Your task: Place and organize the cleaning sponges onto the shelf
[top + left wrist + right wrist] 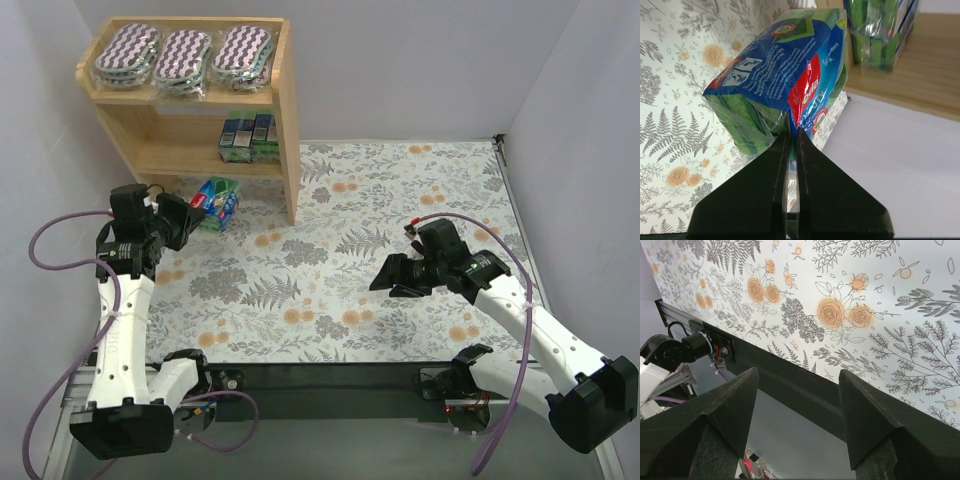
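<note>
Left fingers (755,195) pinch only the wrap of a blue-and-green sponge pack (775,75) near the shelf (291,130); it could slip. Right fingers (725,405) spread, empty.

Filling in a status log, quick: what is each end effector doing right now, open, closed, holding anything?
Left end effector: closed, pinching the wrap of a blue-and-green sponge pack.
Right end effector: open, holding nothing.

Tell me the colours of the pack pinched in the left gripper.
The pack is blue and green with a red patch; left wrist view shows it best.
</note>
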Available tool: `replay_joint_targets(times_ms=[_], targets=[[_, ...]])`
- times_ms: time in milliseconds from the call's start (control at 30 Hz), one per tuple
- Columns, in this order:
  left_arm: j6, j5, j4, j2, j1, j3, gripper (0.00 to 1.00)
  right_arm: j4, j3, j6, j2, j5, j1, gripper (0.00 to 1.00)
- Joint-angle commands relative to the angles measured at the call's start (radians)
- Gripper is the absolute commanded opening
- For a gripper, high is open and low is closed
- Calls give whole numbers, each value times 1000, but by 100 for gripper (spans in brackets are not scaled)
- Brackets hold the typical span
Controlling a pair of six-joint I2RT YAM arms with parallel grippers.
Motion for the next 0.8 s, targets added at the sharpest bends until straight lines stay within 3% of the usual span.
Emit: replay_joint_targets(times_ms=[0, 133, 300, 500, 633, 767], targets=[[41, 101, -38, -79, 77, 39, 0, -32, 29, -46, 5, -28, -22, 60], [48, -66, -95, -69, 119, 161, 0, -55, 41, -73, 25, -36, -35, 60], [33, -109, 2, 2, 127, 185, 0, -65, 62, -104, 63, -45, -46, 60], [16, -188, 187, 91, 137, 182, 0, -61, 84, -121, 83, -51, -67, 60], [-28, -143, 478, 132, 142, 82, 0, -59, 88, -135, 94, -52, -79, 60], [-62, -97, 629, 233, 142, 61, 0, -56, 93, -141, 95, -52, -90, 60]])
